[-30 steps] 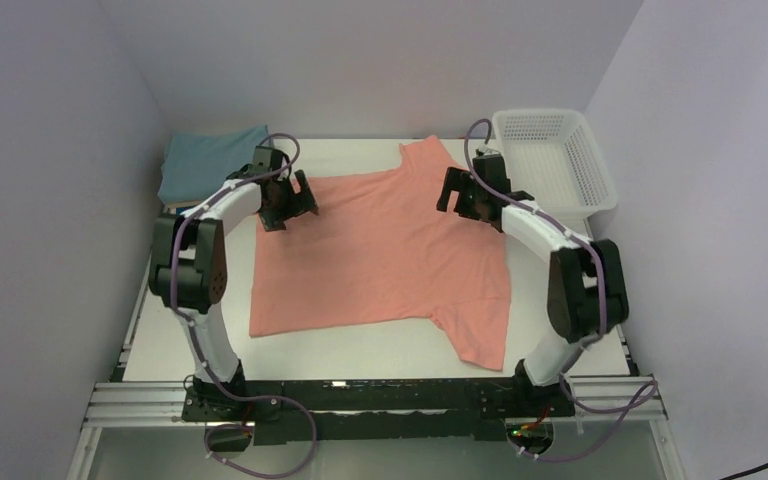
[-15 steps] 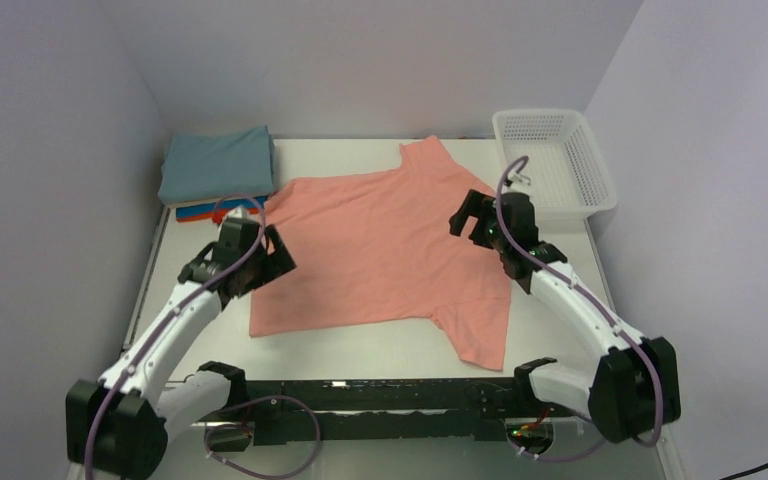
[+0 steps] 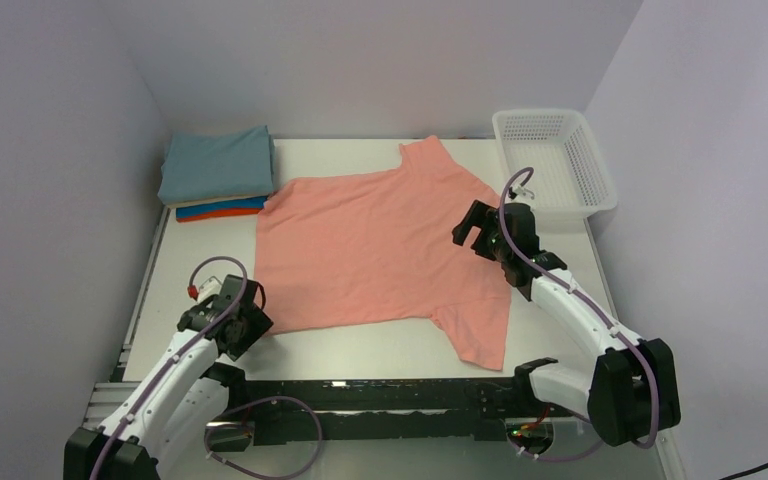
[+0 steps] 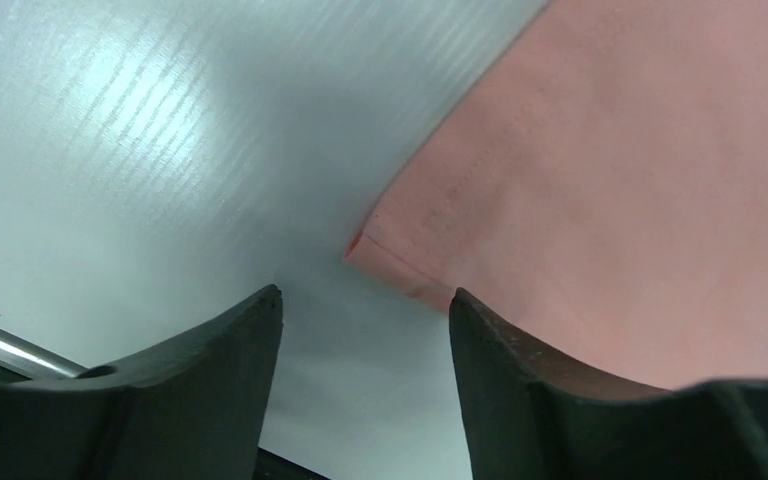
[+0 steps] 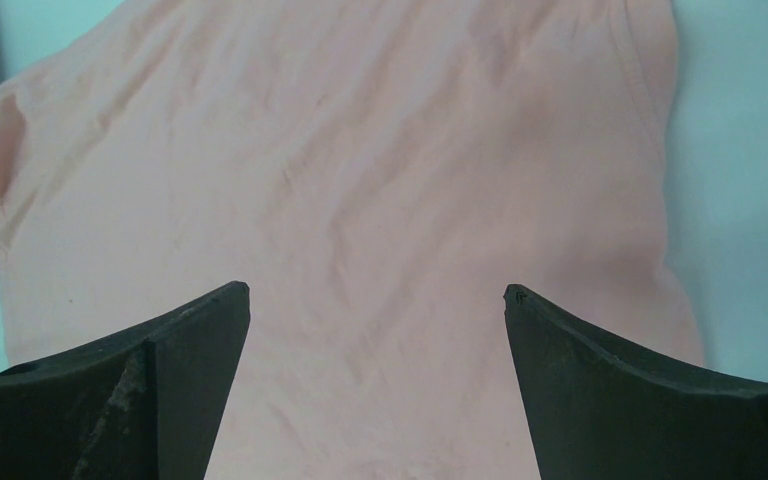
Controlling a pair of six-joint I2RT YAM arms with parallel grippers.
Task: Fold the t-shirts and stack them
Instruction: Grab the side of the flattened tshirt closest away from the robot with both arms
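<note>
Where the white table (image 3: 380,350) reaches its far left corner, 4 folded t-shirts (image 3: 218,172) sit in a stack: teal on top, then cream, blue and orange-red. Near the front edge, the left gripper (image 3: 244,323) hovers low at the near left corner of the salmon-pink t-shirt (image 3: 380,250). Its 2 fingers (image 4: 210,370) stand apart and empty, with the hemmed corner (image 4: 380,245) just ahead of the gap. The shirt lies flat across the middle of the table, 1 sleeve pointing far, the other near right. Over its right edge the right gripper (image 3: 473,226) hangs with fingers (image 5: 140,370) spread wide, holding nothing. A white mesh basket (image 3: 570,211) stands at the far right.
</note>
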